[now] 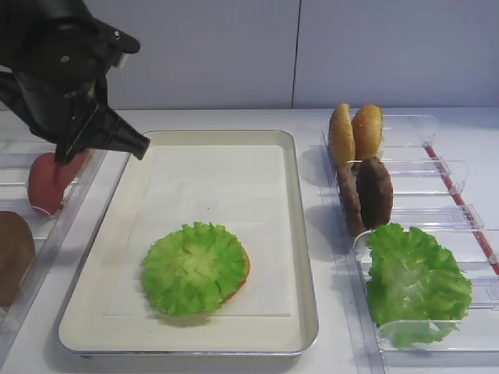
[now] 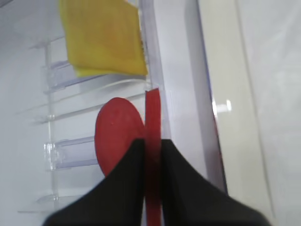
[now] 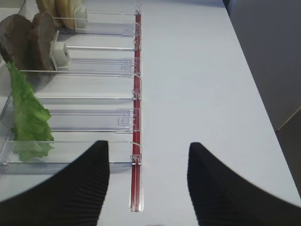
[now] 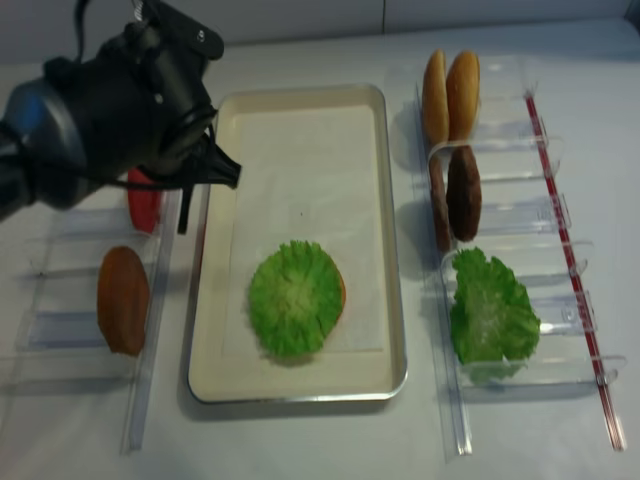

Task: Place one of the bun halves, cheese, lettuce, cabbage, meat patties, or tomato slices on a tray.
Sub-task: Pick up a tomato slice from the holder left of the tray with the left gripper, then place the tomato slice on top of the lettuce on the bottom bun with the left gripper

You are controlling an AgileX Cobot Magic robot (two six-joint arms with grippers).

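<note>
A tomato slice (image 2: 152, 141) is pinched edge-on between the closed fingers of the left gripper (image 2: 151, 162) — held above the left rack (image 2: 94, 113), beside the tray (image 1: 304, 257).

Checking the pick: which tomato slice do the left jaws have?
The edge-on tomato slice, clamped upright between the shut jaws; the other tomato slice stands free behind it.

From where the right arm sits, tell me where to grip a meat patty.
Grip the top rim of the nearer meat patty, probably from above. It stands on edge in its clear holder, so only its thin upper edge is free; one finger on each flat face.
</note>
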